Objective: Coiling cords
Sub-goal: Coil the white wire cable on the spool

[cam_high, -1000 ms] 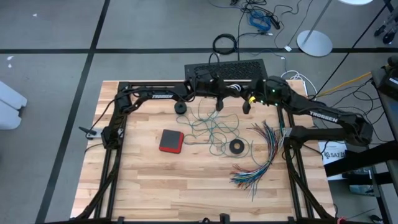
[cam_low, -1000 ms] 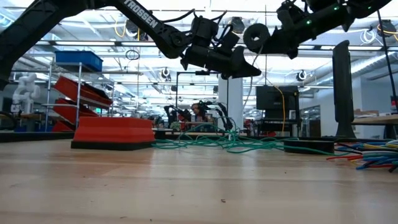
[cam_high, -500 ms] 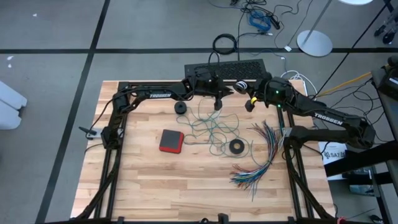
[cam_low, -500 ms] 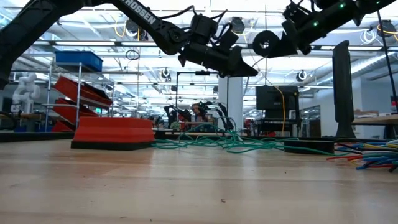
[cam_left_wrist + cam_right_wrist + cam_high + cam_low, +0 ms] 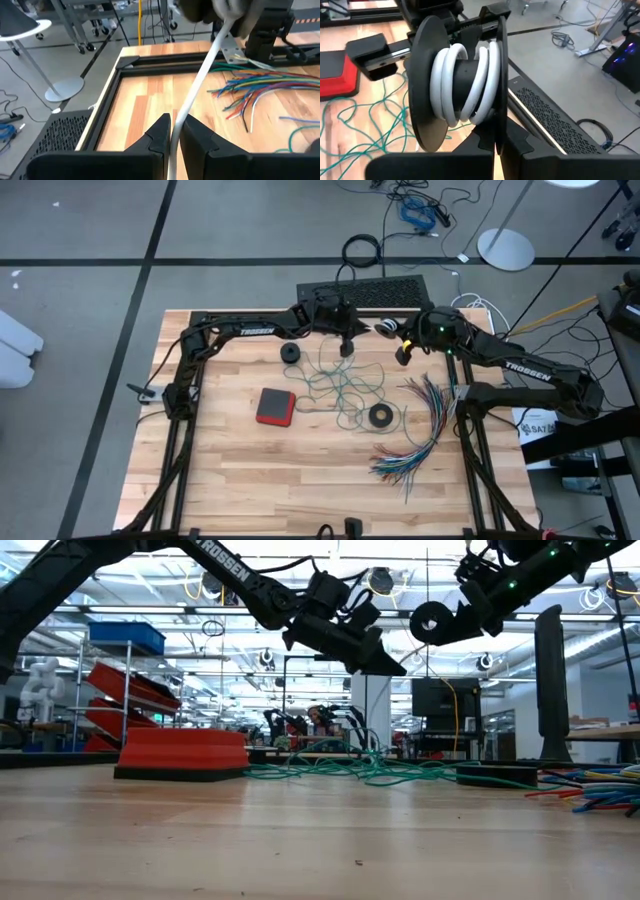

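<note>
Here, white cord [image 5: 200, 85] taut, pincer-to-spool [image 5: 460, 85]

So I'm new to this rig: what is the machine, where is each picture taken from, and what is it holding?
Two dark robot arms work over a wooden table. One picture looks straight down, one looks level across the tabletop, and one camera sits on each wrist. The left claw is shut on the white cord, held up in the air. The right claw is shut on the rim of a black spool with that cord wound around it. On the table lie a tangled teal-green cord, a red block, a small black ring and a fan of coloured wires.
</note>
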Action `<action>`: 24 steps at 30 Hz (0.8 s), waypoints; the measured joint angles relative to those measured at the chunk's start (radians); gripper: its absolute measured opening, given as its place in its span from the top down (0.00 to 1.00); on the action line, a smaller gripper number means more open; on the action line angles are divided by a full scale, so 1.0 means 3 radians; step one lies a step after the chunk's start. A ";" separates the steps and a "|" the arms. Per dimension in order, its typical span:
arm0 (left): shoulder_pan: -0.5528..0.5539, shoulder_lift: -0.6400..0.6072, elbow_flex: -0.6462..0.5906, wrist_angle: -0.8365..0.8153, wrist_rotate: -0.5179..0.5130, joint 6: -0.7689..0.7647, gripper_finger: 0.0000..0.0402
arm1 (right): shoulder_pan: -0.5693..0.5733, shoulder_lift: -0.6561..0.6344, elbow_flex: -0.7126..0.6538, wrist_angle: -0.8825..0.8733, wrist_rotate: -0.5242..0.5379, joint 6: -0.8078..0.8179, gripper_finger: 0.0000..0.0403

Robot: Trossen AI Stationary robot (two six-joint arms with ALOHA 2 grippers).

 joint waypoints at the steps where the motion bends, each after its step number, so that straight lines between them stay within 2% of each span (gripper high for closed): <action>1: 0.0000 0.0000 0.0001 -0.0038 -0.0001 0.0044 0.89 | 0.0001 0.0000 0.0000 -0.0026 -0.0008 0.0000 1.00; 24: 0.0039 -0.0003 0.0001 -0.0637 0.0034 0.0306 0.89 | 0.0000 0.0000 0.0000 -0.0459 -0.0071 0.0001 1.00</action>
